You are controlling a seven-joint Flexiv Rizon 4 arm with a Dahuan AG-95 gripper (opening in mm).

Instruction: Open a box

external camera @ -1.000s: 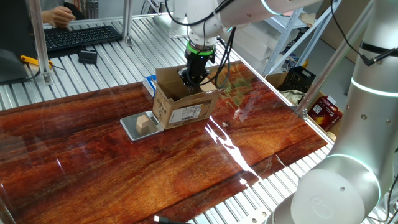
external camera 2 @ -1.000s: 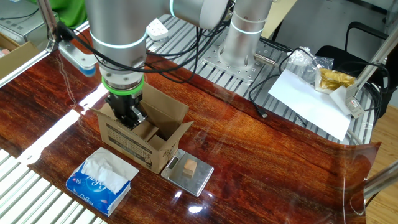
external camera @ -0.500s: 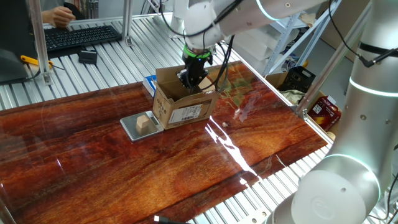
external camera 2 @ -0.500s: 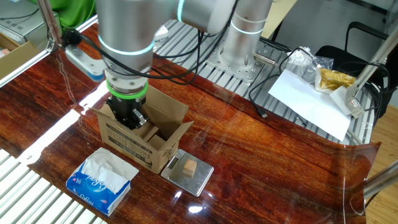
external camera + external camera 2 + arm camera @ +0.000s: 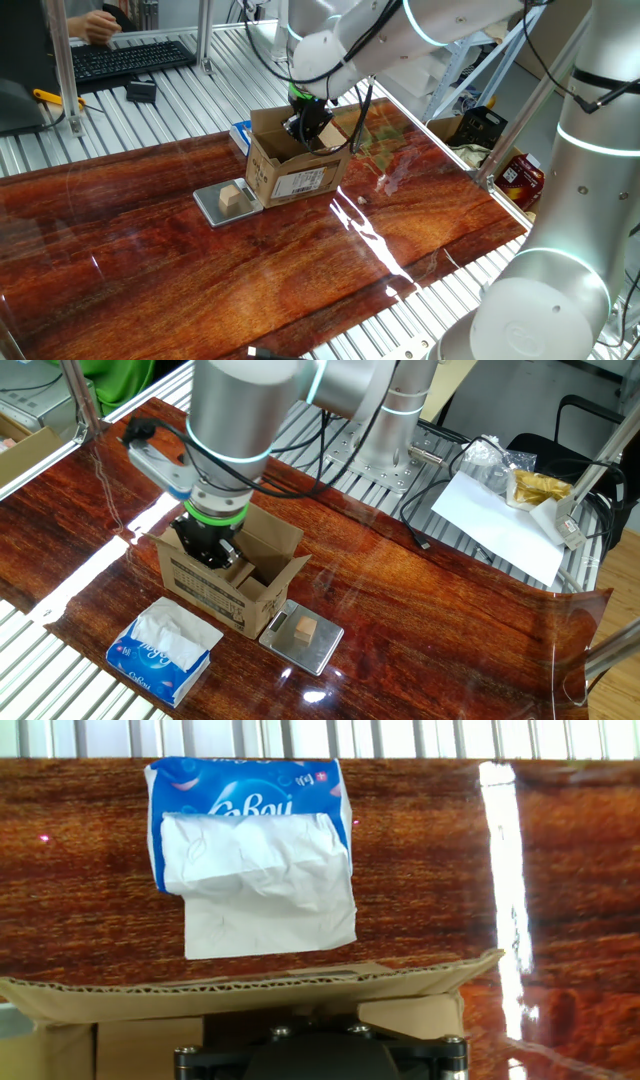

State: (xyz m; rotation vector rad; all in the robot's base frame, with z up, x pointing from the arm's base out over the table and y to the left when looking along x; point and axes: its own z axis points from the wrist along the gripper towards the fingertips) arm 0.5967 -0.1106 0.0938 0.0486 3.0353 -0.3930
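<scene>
We are seeing the pincer (image 5: 210, 550) dipping, fully closed and gripping nothing, into the open box (image 5: 222, 578) at centre-left, beside the tissue packet (image 5: 165, 645) on the surface (image 5: 420, 620).

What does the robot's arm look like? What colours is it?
The arm is fat, round and silvery grey, built from smooth tube sections. A glowing green ring circles its wrist, with a pale bluish-white ring higher up. The gripper is black and blocky. Black cables loop alongside the arm.
</scene>
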